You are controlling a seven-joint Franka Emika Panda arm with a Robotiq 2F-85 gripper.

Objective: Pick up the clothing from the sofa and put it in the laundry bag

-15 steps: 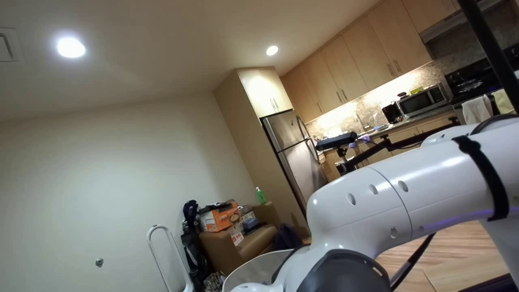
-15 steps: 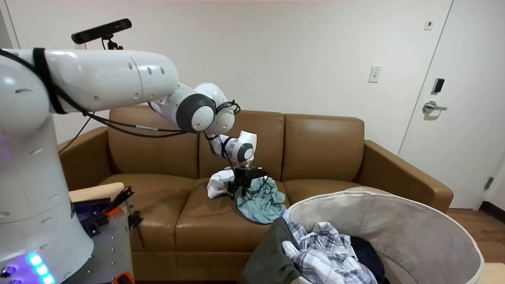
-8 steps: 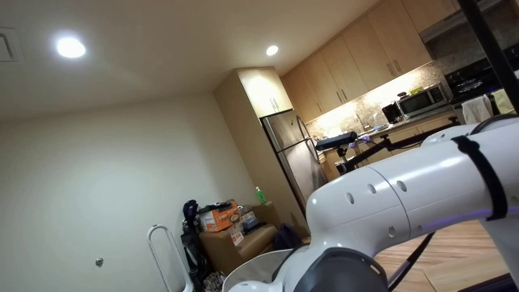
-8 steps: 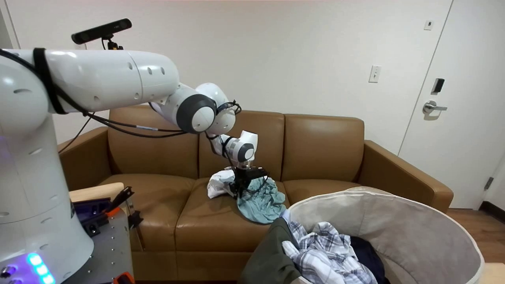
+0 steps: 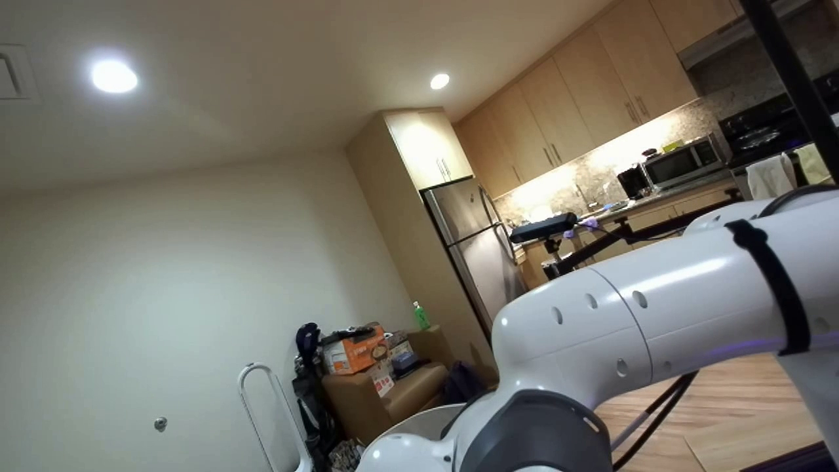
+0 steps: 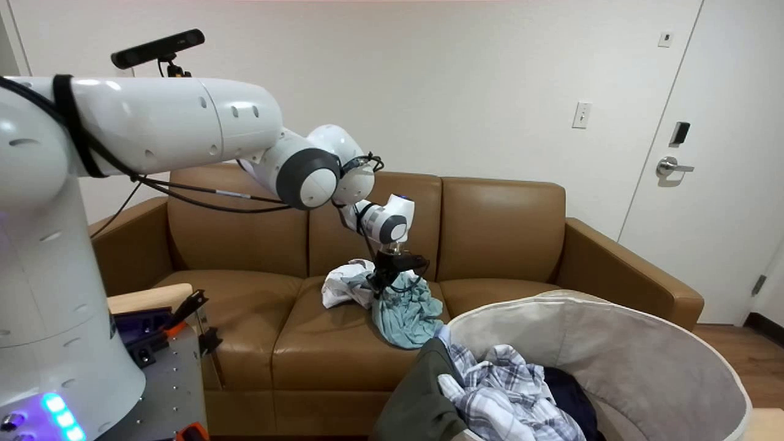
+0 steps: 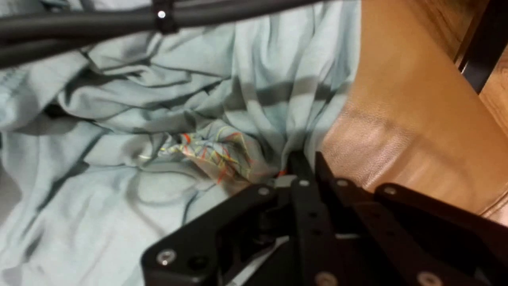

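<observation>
The clothing, a crumpled pale blue-grey garment (image 6: 409,315) with a whitish part (image 6: 346,286) beside it, lies on the middle seat of the brown leather sofa (image 6: 502,226). My gripper (image 6: 376,291) points down at the near side of the pile. In the wrist view the gripper (image 7: 310,157) has its fingertips together, pinching a gathered fold of the blue-grey fabric (image 7: 274,79). Yellow and red stitching shows on the cloth left of the fingers. The laundry bag (image 6: 661,361), wide and light grey, stands in front of the sofa at the right.
Inside the bag lies a plaid shirt (image 6: 508,392) with a dark navy item (image 6: 569,398); a dark green cloth (image 6: 419,398) drapes over its near-left rim. The sofa's right armrest (image 6: 631,269) rises behind the bag. Cables (image 7: 79,24) run across the wrist view.
The jaws have come together on the blue-grey fabric. Arm and gripper have shifted a little to the right and up in an exterior view, tugging the garment's left edge along.
</observation>
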